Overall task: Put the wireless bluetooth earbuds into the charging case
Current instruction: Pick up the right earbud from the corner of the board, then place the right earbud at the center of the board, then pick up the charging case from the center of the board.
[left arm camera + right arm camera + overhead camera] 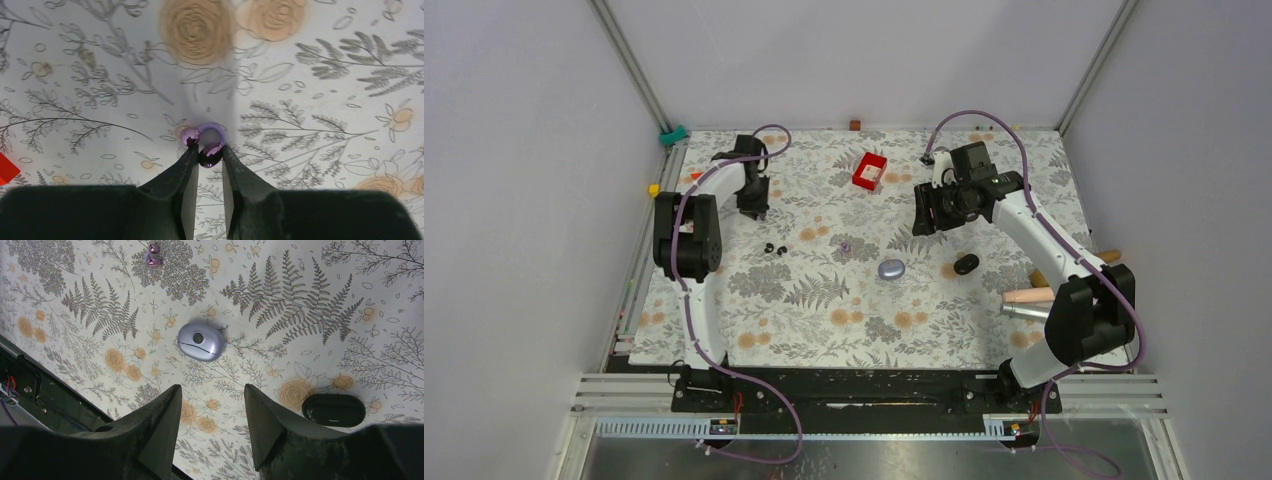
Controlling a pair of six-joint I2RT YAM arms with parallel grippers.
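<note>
The left pincer [210,150] is narrow, with only a slim gap between its black fingers, and it grips a small thing. Between its tips, in the left wrist view, is a tiny purple trinket [190,136] with two shiny beads.

The right pincer [212,390] is wide and empty, hanging above the tabletop [824,320]. Beyond its tips lies the case [201,341], closed, lavender-grey, near the tabletop's middle. A black oval [333,410] lies to the case's right, apart from it.

The earbuds [775,248], two black specks side by side, lie on the tabletop near the left arm, well apart from the case.

The tabletop is covered in a pale cloth printed with grey ferns and peach roses. A red box [869,170] sits toward the far edge. Plain pale grey walls [854,50] enclose three sides, with metal posts in the far corners. A black rail [864,390] along the near edge carries both arm bases.
</note>
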